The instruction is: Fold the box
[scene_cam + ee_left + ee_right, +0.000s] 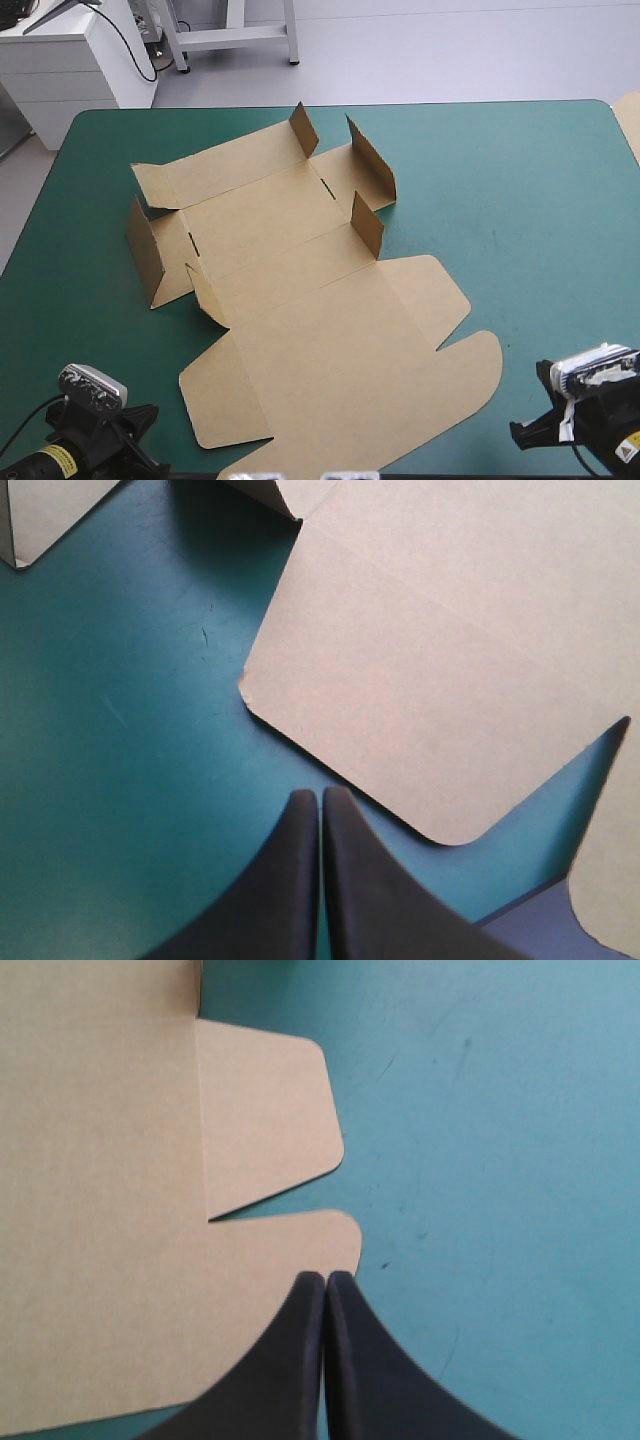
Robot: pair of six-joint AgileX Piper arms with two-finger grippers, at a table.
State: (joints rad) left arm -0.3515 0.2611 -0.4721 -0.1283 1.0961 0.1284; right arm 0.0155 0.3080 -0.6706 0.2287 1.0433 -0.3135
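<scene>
Left gripper (320, 793), right gripper (326, 1277) pinched closed, near mostly flat box (300, 290)

- surface (520, 200) has a teal-green cover with rounded far corners, and takes up most of the high view
- floor (450, 50) past the far edge is plain pale grey, pretty smooth
- white cabinet (70, 65) sits off the far-left corner, with a black cable (130, 50) drooping down its side
- pale metal frame (235, 38) stands on the floor next to it
- sliver of brown board (630, 120) pokes in at the right edge
- light's soft and even, shadows short
</scene>
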